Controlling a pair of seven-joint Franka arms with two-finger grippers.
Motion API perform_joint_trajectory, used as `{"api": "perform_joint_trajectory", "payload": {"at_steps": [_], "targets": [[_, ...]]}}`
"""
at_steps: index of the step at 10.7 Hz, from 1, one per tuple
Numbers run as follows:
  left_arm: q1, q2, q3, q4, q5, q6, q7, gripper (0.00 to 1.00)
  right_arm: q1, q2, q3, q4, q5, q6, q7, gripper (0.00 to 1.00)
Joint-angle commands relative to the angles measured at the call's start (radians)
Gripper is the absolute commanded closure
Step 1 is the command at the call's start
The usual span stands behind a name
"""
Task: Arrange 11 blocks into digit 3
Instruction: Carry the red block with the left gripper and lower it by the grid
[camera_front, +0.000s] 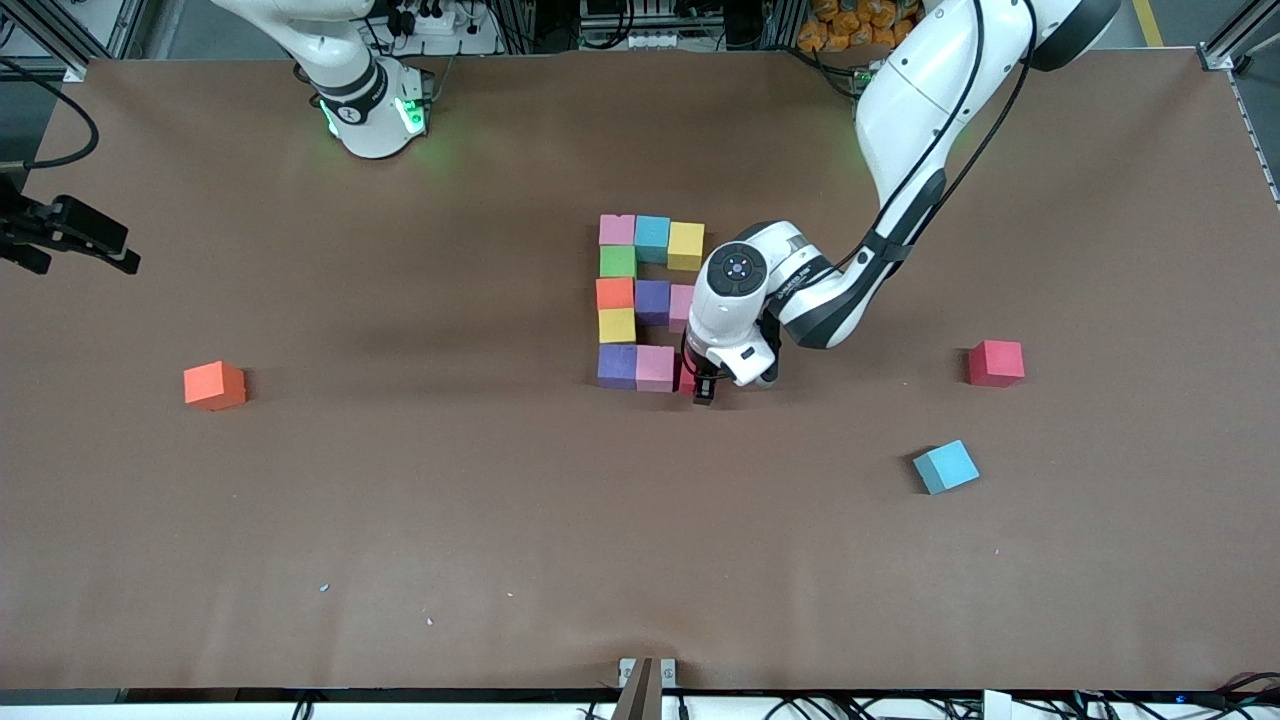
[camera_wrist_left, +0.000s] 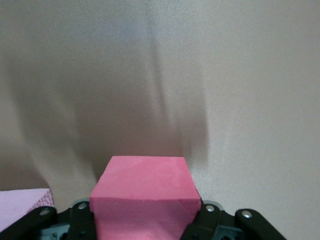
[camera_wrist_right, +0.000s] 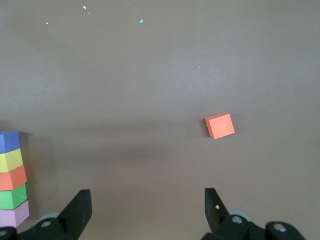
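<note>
Front view, left pincer (camera_front: 703, 385) pinching matte pink cube (camera_wrist_left: 142, 192) at pattern's four o'clock corner, right pincer (camera_wrist_right: 147, 210) waiting spread over brown desk (camera_front: 400, 500).

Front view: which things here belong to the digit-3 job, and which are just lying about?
Job:
- digit cluster
- red-pink block in left gripper
- right gripper, open, waiting

Loose, not needed for the job:
- orange block
- red block
- teal-blue block

A robotics lab: two white robot arms (camera_front: 900, 130) bolted at a wide brown table (camera_front: 400, 520), aluminium framing (camera_front: 60, 40), cables (camera_front: 60, 130) and a power strip (camera_front: 430, 15) along the edge.
</note>
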Motion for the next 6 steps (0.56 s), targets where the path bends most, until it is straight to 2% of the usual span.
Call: {"api": "perform_joint_trajectory", "payload": {"at_steps": [1,6], "targets": [[-0.014,0.005,0.005,0.003,0.025,0.01,-0.033,0.87,-0.037,-0.007,0.013,-0.006,0.019,-0.002,0.003,0.0],[-0.026,0.006,0.005,0.003,0.018,0.011,-0.033,0.87,-0.04,-0.007,0.013,-0.008,0.02,-0.008,0.006,0.0]]}}
